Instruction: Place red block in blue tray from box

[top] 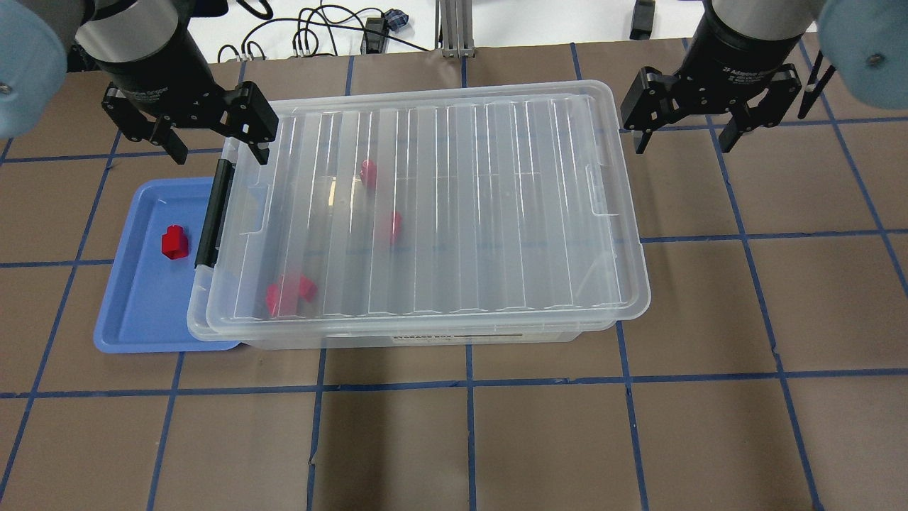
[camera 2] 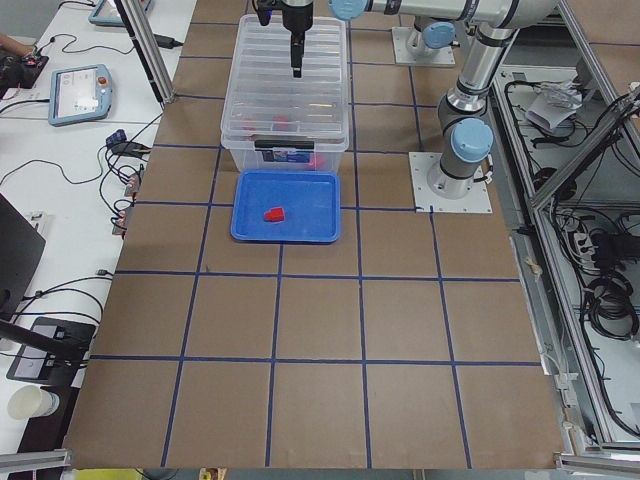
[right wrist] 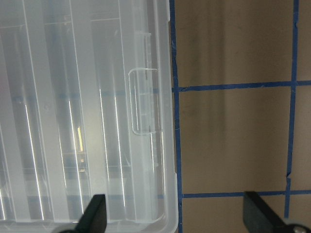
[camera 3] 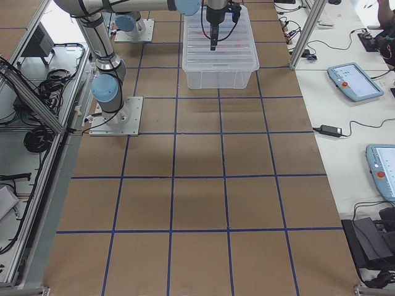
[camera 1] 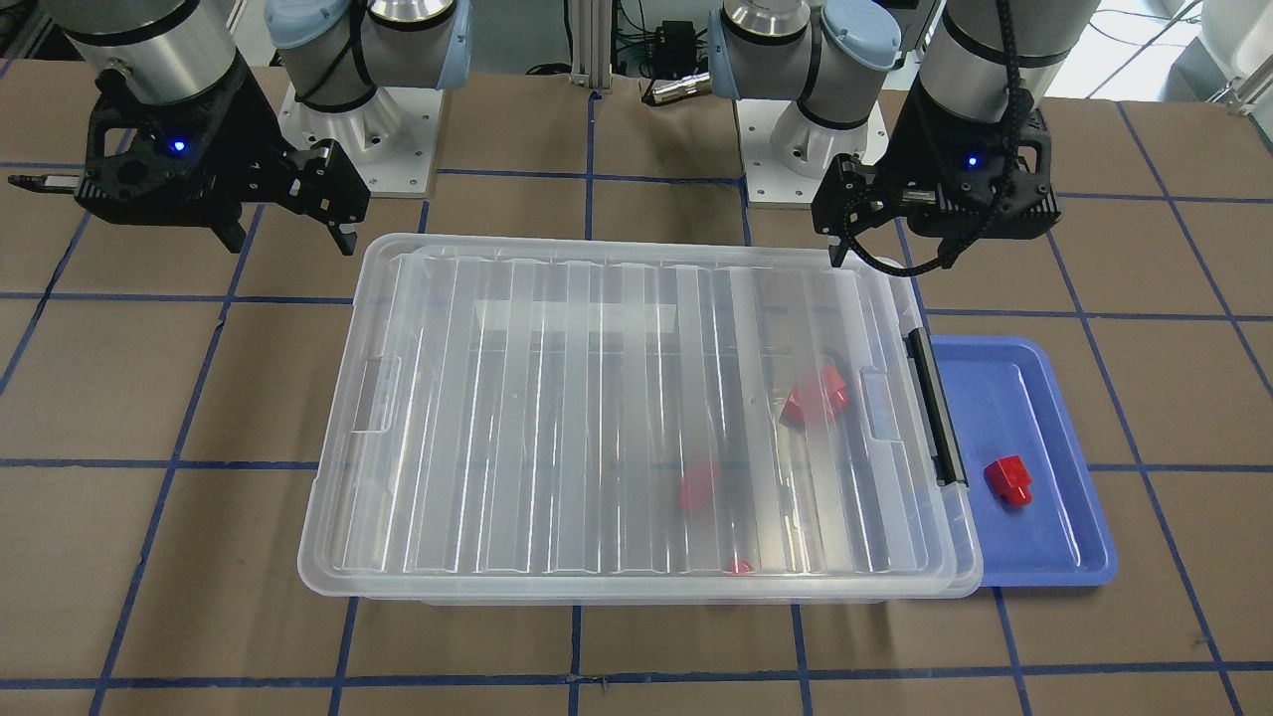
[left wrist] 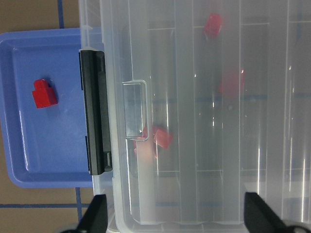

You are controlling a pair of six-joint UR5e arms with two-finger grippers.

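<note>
Plainly, left pincer (top: 218,155), right pincer (top: 684,145) both apart, lid (top: 454,206) covers box (top: 425,339), blue tray (top: 142,312) beside.

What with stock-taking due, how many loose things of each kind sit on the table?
Red blocks: 5 (two touching, hard to separate)
Blue tray: 1
Clear box: 1
Total: 7
</note>
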